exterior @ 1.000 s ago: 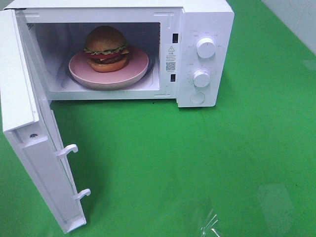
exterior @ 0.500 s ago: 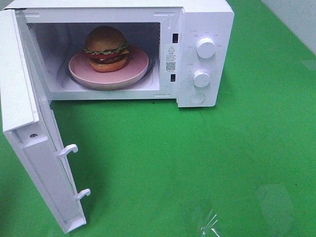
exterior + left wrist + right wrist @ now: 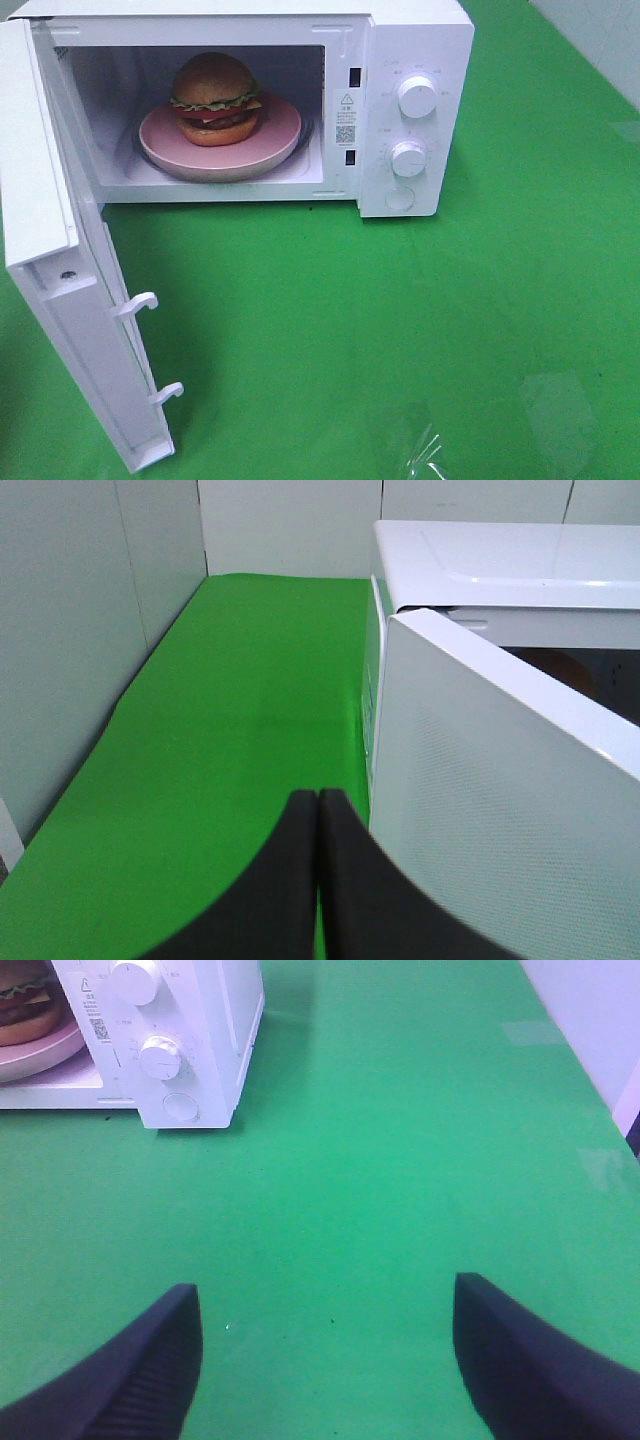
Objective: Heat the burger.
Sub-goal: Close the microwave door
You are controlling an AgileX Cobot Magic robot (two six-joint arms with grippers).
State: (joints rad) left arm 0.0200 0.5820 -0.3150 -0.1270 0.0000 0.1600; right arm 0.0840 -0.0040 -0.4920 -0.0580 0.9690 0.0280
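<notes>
I note the burger (image 3: 215, 98) on its pink plate (image 3: 275, 140) inside the microwave (image 3: 420, 40): loading looks done. Door (image 3: 40, 180) open; closing it and setting the dials (image 3: 416, 96) remain. Left end effector (image 3: 318, 810) pressed together, right end effector (image 3: 328, 1300) spread, empty.

The picture's edge cuts off the glossy brown-bunned burger (image 3: 20, 1010) and the round pink plate (image 3: 42, 1052) in the right wrist view. Grey print on the boxy white microwave (image 3: 420, 40), beside its round white dials (image 3: 417, 96), is too small to read.
</notes>
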